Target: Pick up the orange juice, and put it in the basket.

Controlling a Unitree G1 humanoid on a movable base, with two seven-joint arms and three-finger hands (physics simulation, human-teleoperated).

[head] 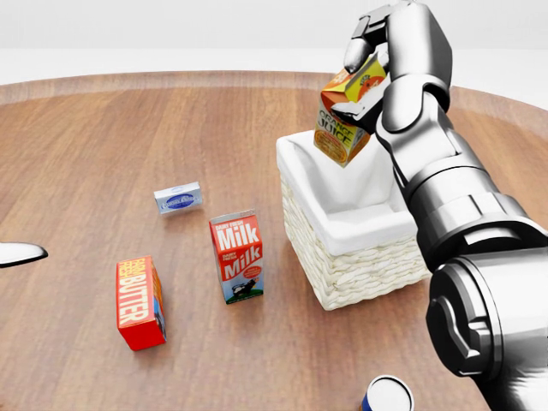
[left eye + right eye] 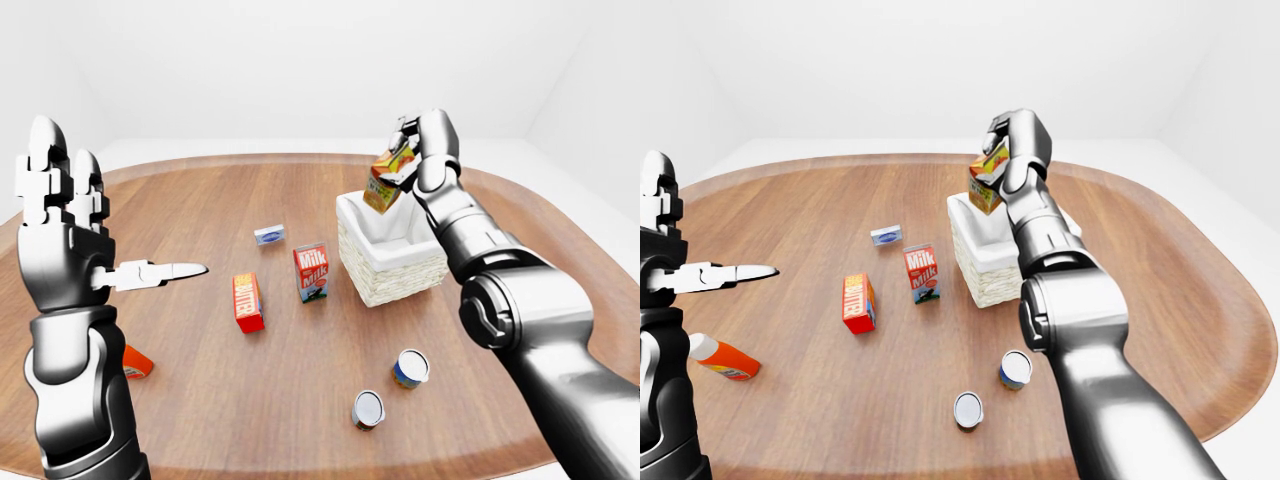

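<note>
The right hand point(image 1: 370, 64) is stretched out from the bottom right of the head view, fingers clenched around the orange juice carton point(image 1: 348, 111). The carton hangs tilted in the air over the top-left corner of the white-lined wicker basket point(image 1: 360, 274), clear of its rim. The left hand point(image 2: 70, 240) is raised at the left of the left-eye view, fingers spread upright, grasping nothing.
</note>
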